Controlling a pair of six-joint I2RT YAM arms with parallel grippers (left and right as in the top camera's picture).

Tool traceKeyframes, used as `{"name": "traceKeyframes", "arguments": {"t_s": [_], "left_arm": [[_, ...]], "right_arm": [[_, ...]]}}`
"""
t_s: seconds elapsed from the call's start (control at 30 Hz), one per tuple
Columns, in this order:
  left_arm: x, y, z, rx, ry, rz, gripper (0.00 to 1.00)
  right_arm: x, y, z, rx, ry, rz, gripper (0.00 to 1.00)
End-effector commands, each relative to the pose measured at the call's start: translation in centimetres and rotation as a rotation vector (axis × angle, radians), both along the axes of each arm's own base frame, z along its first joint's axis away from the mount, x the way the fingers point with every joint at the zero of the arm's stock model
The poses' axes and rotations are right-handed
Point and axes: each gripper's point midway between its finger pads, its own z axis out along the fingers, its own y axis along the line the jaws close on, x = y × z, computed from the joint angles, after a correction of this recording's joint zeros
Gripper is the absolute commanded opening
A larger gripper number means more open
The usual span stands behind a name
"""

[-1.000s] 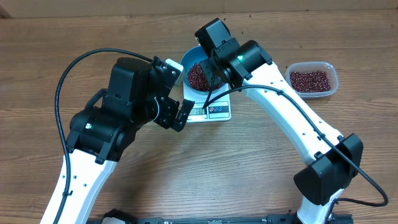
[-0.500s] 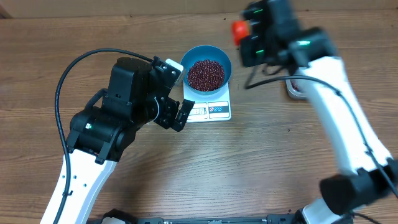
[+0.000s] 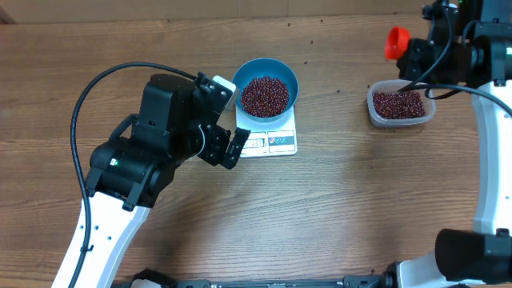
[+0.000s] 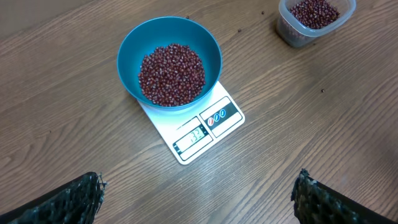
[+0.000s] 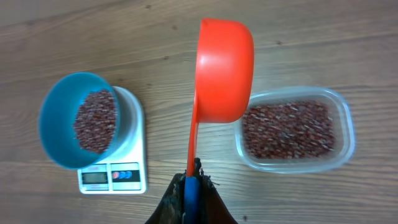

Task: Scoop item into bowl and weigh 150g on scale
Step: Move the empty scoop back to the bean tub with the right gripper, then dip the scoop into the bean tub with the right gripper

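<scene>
Brown wood grain is filling the whole overhead view, and on this surface [image 3: 336, 200] the white scale [image 3: 276, 142] is lying near the middle, with the blue bowl [image 3: 282, 70] sitting on its far part. The beans [image 3: 265, 94] are making a maroon heap inside the bowl, and more of them are lying in a clear tub [image 3: 372, 112] well apart to the right. The left tool [image 3: 224, 150] is hanging just beside the scale with its fingers spread wide. The right tool [image 3: 420, 56] is hovering near the tub, pinching an orange scoop [image 3: 394, 42]. From the left wrist, the two dark fingers [image 4: 81, 199] are showing at the bottom corners, far apart, with the bowl and scale between and beyond them, untouched. From the right wrist, the tool [image 5: 191, 186] is pressing together on the thin handle of the scoop [image 5: 224, 68], whose cup is hanging over the left edge of the tub [image 5: 345, 134], while the bowl [image 5: 53, 124] is sitting on the scale at the left.
</scene>
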Motion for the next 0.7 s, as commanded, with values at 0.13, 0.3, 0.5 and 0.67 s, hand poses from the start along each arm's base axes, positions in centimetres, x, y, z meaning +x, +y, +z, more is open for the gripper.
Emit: {"name": "traceKeyframes", "arguments": {"t_s": [0.13,0.3,0.5,0.67], "left_arm": [[0.3,0.2,0.6,-0.004,-0.013,0.014,1.0],[0.3,0.2,0.6,-0.004,-0.014,0.014,1.0],[0.3,0.2,0.6,-0.004,-0.013,0.014,1.0],[0.3,0.2,0.6,-0.004,-0.014,0.014,0.99]], "right_arm": [[-0.5,-4.1,-8.0,-0.13,0.227,-0.143,0.04],[-0.8,-4.5,-10.8,-0.145,0.28,-0.16,0.04],[-0.9,-4.5,-11.6,-0.144,0.289,-0.159,0.04],[-0.6,-4.5,-13.0,-0.144,0.287,-0.159,0.04]]}}
